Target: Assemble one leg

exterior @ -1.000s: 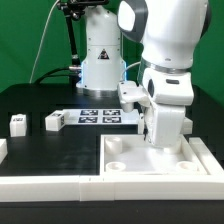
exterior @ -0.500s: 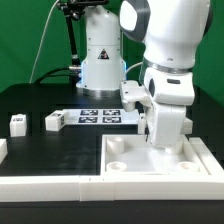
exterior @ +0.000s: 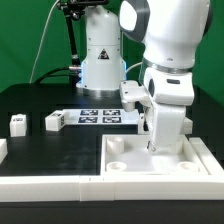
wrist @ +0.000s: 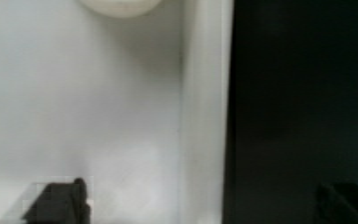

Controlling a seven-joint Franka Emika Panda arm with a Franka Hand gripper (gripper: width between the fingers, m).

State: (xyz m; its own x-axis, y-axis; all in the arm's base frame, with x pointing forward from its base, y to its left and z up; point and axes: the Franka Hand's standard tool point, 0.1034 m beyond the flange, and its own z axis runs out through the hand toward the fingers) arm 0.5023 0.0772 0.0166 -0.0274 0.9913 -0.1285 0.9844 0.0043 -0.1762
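Two small white legs lie on the black table at the exterior view's left: one with a black-and-white tag on its side, the other beside it. My gripper hangs low over the far rim of the wide white tray-like part, far from both legs. In the wrist view my gripper is open. Its dark fingertips stand wide apart, one over the tray's white floor and one over the black table. The tray's raised rim runs between them. Nothing is held.
The marker board lies behind the tray, in front of the arm's base. A long white part lies along the front edge, and another white piece sits at the left edge. A round socket shows in the tray floor.
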